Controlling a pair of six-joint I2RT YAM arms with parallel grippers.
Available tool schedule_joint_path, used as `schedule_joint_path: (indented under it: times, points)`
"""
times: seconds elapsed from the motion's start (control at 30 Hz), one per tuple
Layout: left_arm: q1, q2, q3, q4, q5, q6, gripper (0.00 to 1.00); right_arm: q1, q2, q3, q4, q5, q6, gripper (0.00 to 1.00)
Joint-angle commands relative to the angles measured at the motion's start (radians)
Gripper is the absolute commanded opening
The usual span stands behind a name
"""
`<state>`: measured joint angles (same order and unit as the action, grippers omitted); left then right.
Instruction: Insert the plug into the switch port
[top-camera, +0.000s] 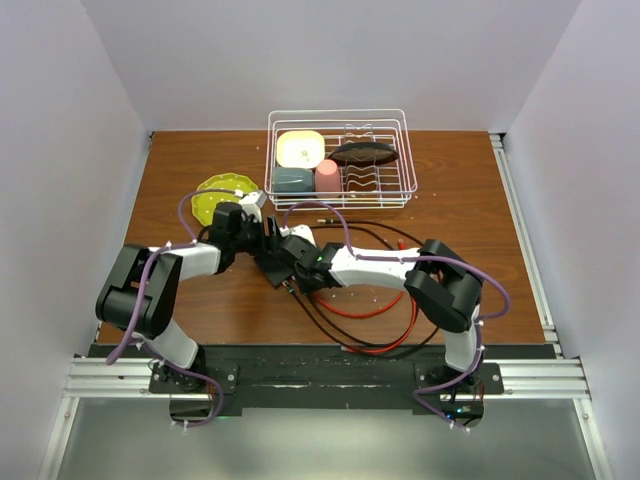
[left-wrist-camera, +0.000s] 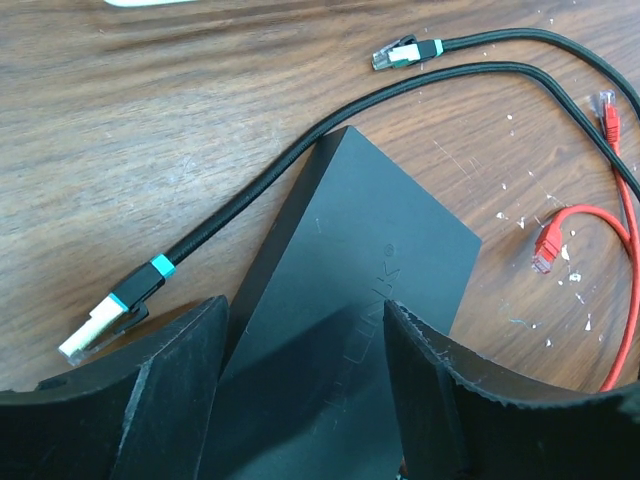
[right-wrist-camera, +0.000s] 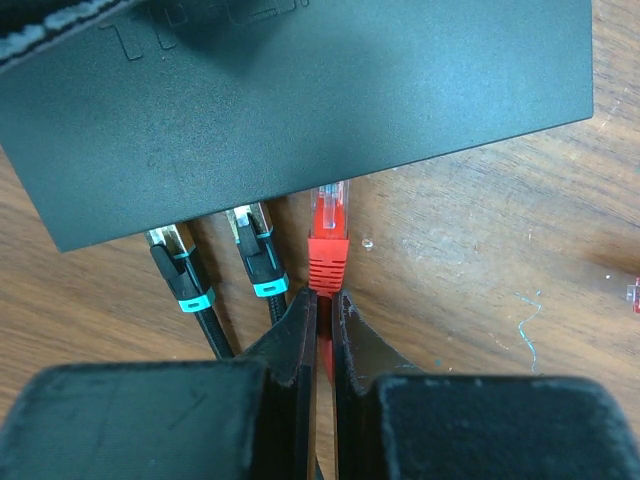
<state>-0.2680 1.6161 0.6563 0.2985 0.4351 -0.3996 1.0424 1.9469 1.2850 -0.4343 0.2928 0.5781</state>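
So the switch (right-wrist-camera: 300, 100) is sitting flat on the wooden table (top-camera: 455, 205), roughly in the middle and a bit toward the near side, right where the two arms meet. The right pincer (right-wrist-camera: 322, 300) has its fingers squeezed together on the back end of the red plug (right-wrist-camera: 328, 235), gripping it just behind the boot. The plug's clear tip is right up against the switch's socket edge, but I honestly can't tell how far in it is. Just to the left of it on that same edge are two black plugs with teal bands (right-wrist-camera: 255, 250), side by side, each with its braided cable trailing back toward the camera. The left pincer (left-wrist-camera: 305, 312) is over the other end of the switch with its fingers (left-wrist-camera: 170, 390) spread apart and the black box showing in the gap between them. From that wrist view I can't tell whether they're actually pinching it or just straddling it. Lying loose on the table near that end are a black cable plug with a teal band (left-wrist-camera: 110, 315) just beside the left finger, another of the same kind (left-wrist-camera: 405, 52) further off, and a spare red plug (left-wrist-camera: 548, 250) on a looping red cable. At the back of the table there's a white wire dish rack (top-camera: 400, 190) with some dishes in it, and a yellow-green plate (top-camera: 222, 195) to its left.
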Motion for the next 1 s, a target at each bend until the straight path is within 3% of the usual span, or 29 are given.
schedule_joint_path:
  times: [0.0, 0.43, 0.97]
  points:
    - [-0.005, 0.028, 0.008, -0.010, 0.076, 0.015, 0.67, 0.001, 0.103, -0.019, 0.009, -0.072, -0.018, 0.00]
    - [-0.005, 0.022, -0.021, 0.059, 0.102, 0.030, 0.71, 0.007, 0.086, -0.092, 0.026, -0.030, -0.196, 0.00]
    - [-0.007, 0.031, -0.078, 0.275, 0.258, -0.010, 0.72, 0.024, 0.044, -0.136, 0.077, -0.061, -0.310, 0.00]
